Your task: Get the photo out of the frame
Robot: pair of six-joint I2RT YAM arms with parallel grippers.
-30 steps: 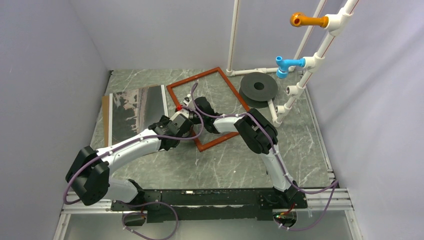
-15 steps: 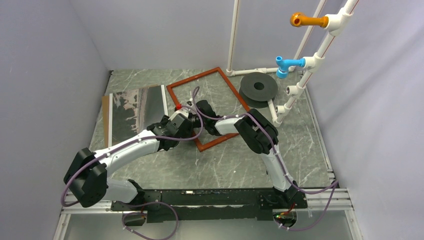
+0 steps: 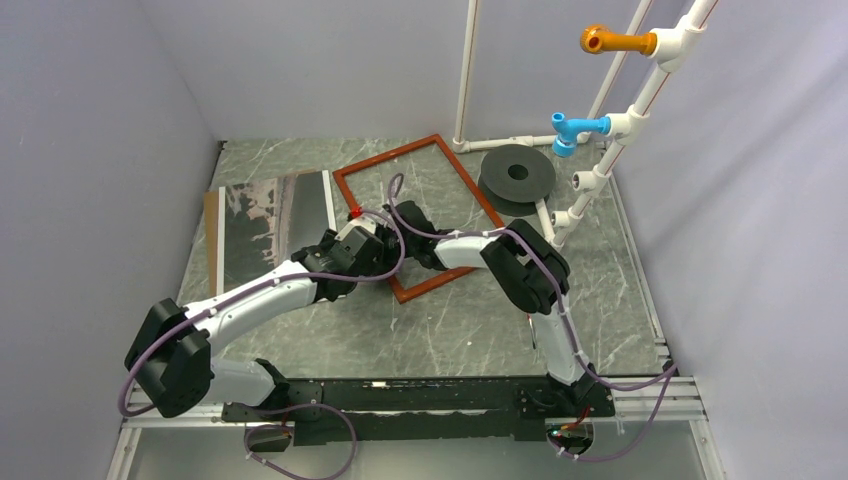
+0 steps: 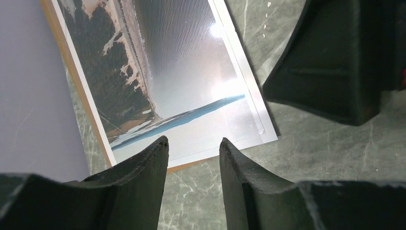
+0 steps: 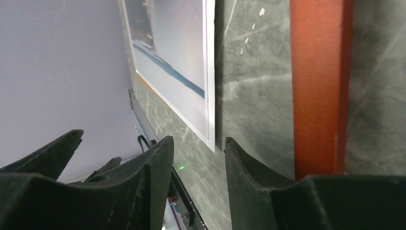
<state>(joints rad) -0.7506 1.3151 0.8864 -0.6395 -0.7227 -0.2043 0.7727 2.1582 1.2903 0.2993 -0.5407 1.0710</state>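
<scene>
The photo (image 3: 275, 218) lies flat at the left of the table on a brown backing panel (image 3: 211, 245), outside the frame (image 3: 390, 155). The reddish-brown frame lies empty mid-table. Both grippers sit close together at the frame's left rail. My left gripper (image 3: 354, 230) hovers just right of the photo's near corner (image 4: 249, 134). Its fingers (image 4: 194, 143) are open with the photo's near edge and the table showing between them. My right gripper (image 3: 397, 220) is just outside the frame. Its open, empty fingers (image 5: 198, 143) point past the frame rail (image 5: 318, 86) toward the photo (image 5: 177, 57).
A black disc (image 3: 517, 175) lies at the back right beside a white pipe rack (image 3: 600, 150) with blue and orange fittings. Grey walls enclose the table on the left, back and right. The marbled table (image 3: 450, 330) shows in front of the frame.
My left gripper's fingers have narrowed a little and the left arm has drawn slightly back. The right arm's elbow has shifted right. Photo and frame have not moved.
</scene>
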